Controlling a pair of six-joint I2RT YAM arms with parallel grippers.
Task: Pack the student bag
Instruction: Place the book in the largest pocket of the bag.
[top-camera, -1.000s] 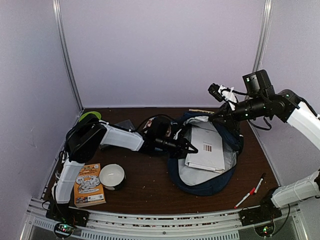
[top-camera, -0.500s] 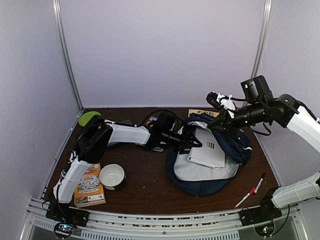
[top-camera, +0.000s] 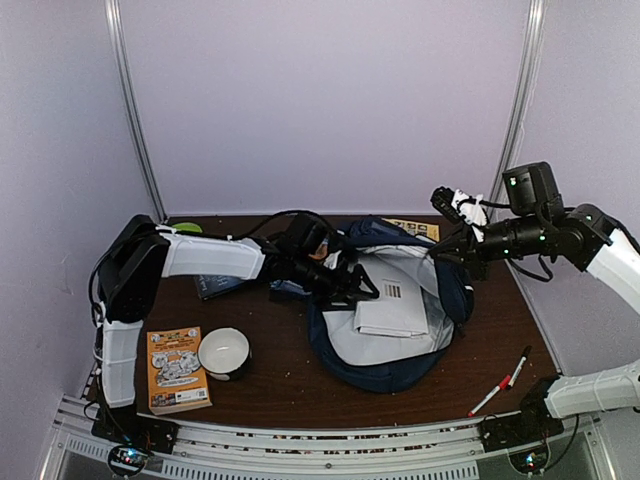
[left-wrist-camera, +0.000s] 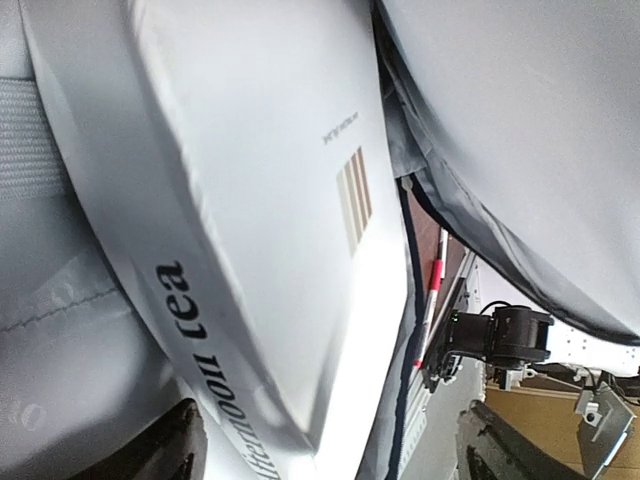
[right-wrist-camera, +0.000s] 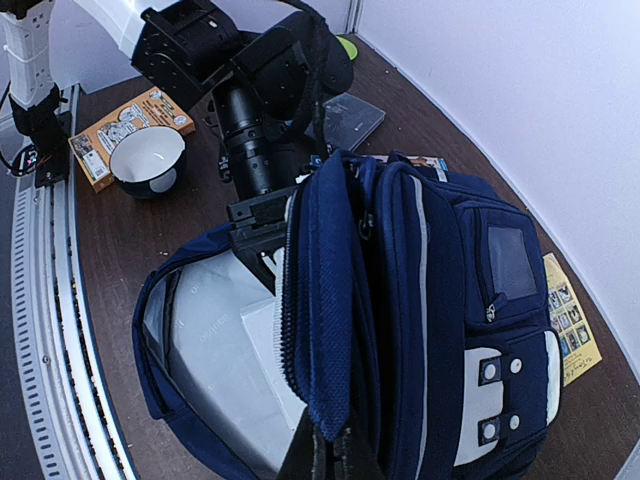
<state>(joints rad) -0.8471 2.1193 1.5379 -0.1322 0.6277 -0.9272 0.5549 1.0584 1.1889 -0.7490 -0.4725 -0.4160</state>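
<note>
While the overhead camera looks down on the brown worktop (top-camera: 290, 385), the student bag (top-camera: 390, 372) lies open at its centre, grey lining showing. A white book (top-camera: 393, 307) rests inside the bag. The left end effector (top-camera: 358, 293) reaches in from the left to the bag's mouth, its fingers apart beside the book. The right end effector (top-camera: 462, 255) is pinched together on the bag's far right rim, holding that edge up. Near the left arm's base sit a white bowl (top-camera: 223, 352) and, just beside it, an orange booklet (top-camera: 176, 370). Two pens (top-camera: 503, 383) lie at the near right, apart from the bag, and a yellow leaflet (top-camera: 418, 229) peeks out behind it.

From the left wrist, the white book (left-wrist-camera: 250, 200) fills the view, dark lettering running along its spine. Grey lining (left-wrist-camera: 520, 150) folds over it at the right. Dark fingers (left-wrist-camera: 160, 445) show at both lower corners, spread wide and not clamped on the book.

From the right wrist, navy fabric of the student bag (right-wrist-camera: 440, 300) hangs from the closed fingers (right-wrist-camera: 322, 458) at the bottom edge. The front pocket's white studded patch (right-wrist-camera: 500, 395) faces the camera. The left end effector (right-wrist-camera: 255, 225) sits at the bag's opening.
</note>
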